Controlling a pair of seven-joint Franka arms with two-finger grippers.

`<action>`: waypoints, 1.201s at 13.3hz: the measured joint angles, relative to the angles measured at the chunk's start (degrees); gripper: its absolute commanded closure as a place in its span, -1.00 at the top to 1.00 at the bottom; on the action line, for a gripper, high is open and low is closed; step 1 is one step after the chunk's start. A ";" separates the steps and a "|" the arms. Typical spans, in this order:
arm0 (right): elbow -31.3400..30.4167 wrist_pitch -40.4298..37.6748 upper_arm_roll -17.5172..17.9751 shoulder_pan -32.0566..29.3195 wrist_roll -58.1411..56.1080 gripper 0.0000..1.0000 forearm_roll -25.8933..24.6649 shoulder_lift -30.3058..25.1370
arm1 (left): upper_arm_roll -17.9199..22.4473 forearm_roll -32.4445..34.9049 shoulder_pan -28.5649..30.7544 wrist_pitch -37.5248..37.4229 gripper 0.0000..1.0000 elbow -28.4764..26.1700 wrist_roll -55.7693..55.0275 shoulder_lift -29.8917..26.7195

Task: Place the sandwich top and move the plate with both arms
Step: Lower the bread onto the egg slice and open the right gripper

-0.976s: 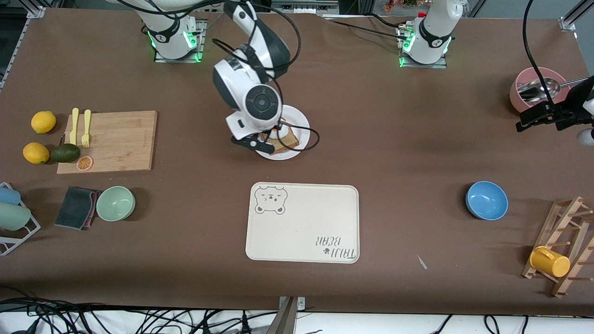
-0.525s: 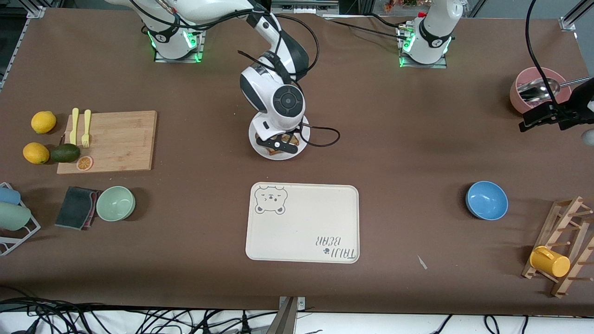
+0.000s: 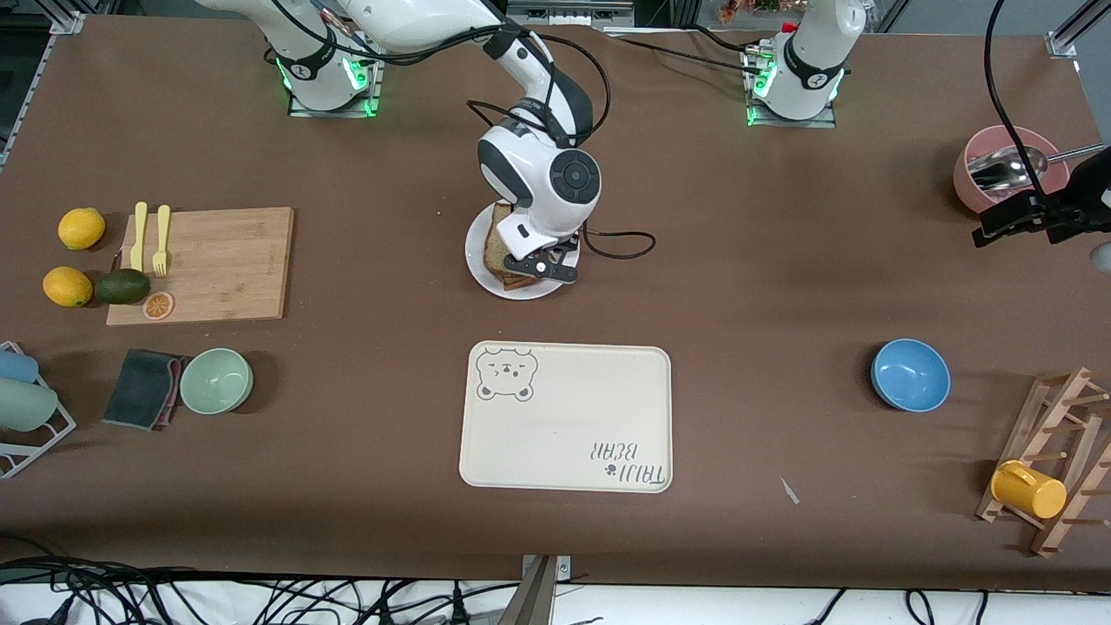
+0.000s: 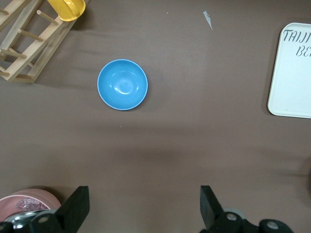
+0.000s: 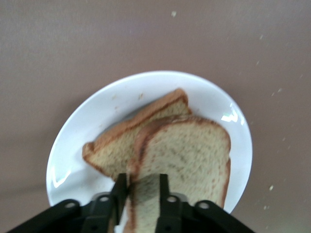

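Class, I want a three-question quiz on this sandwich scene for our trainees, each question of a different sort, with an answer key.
1. True or false: the right gripper is shut on the sandwich top over the plate.
2. Multiple choice: the left gripper waits near which thing? A) pink bowl B) green bowl C) tray
3. Fill in: a second bread slice lies on the plate, partly under the ____.

Key: 1 false; 2 A; 3 sandwich top.
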 measured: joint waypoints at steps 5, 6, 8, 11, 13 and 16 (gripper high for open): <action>2.34 -0.29 -1.36 -2.42 -5.05 1.00 -0.64 -1.43 | 0.16 -0.59 0.00 0.00 1.00 0.00 0.00 0.00; 2.64 -1.06 -1.49 -3.85 -7.51 1.00 -0.64 -2.53 | 0.21 -0.60 0.00 0.00 1.00 0.00 0.00 0.00; 2.84 -4.08 -1.62 -7.61 -13.29 1.00 0.15 -5.47 | 0.26 -0.61 0.00 0.00 1.00 0.00 0.00 0.00; 2.97 -9.02 -1.94 -15.20 -26.12 1.00 5.76 -10.22 | 0.30 -0.63 0.00 -0.01 1.00 0.00 0.00 0.00; 3.01 -12.18 -2.13 -21.40 -36.08 1.00 6.96 -13.41 | 0.32 -0.64 0.00 -0.01 1.00 0.00 0.00 0.01; 3.03 -16.99 -3.09 -29.65 -50.05 1.00 7.28 -17.20 | 0.32 -0.64 0.00 -0.01 1.00 0.00 0.00 0.03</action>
